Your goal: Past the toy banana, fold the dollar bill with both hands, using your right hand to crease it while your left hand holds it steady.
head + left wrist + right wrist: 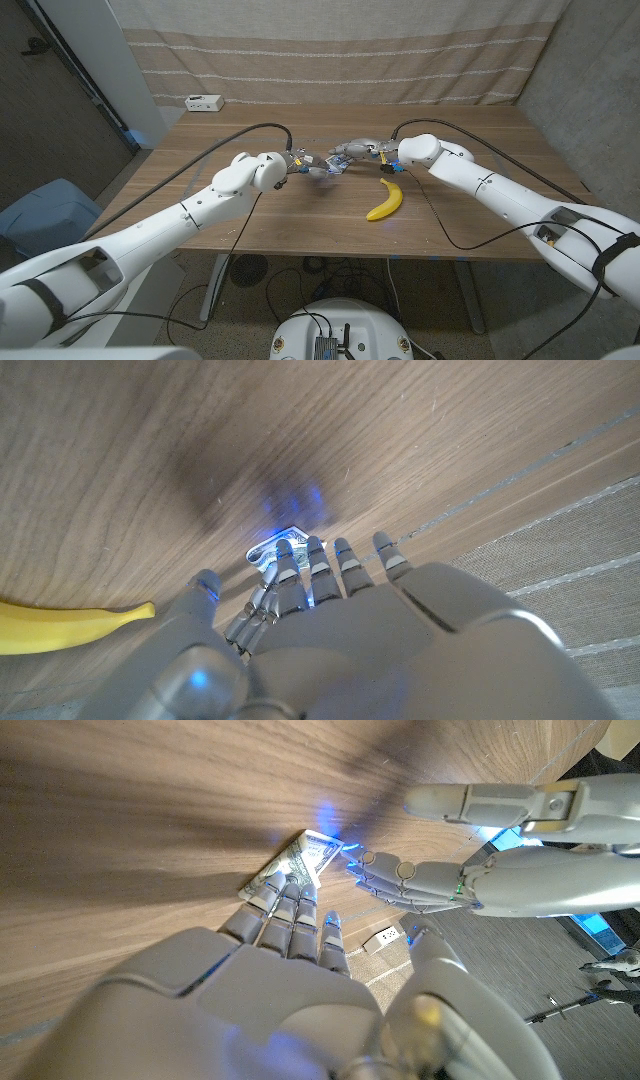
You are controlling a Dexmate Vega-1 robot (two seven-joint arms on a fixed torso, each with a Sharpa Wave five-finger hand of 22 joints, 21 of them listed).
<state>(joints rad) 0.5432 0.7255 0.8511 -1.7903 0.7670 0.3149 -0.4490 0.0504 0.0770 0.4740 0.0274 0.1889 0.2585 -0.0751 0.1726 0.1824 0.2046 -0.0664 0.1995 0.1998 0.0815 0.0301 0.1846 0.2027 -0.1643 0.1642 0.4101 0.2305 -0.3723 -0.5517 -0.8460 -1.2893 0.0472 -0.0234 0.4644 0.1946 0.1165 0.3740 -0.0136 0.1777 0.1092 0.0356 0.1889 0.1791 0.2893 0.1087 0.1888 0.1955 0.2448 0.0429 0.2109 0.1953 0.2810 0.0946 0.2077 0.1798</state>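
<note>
Both hands are stretched toward the table's middle, fingertips nearly meeting. The right hand [290, 920] has its fingertips at the folded dollar bill [300, 860], seen in the right wrist view; the left hand [420, 880] touches its corner. The banana [385, 200] lies nearer, on the wooden table [470, 130].

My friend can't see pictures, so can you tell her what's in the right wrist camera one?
A right robot hand has its fingertips at a folded dollar bill above a wooden table. The left robot hand reaches in from the side, its fingertips right at the bill's edge.
</note>
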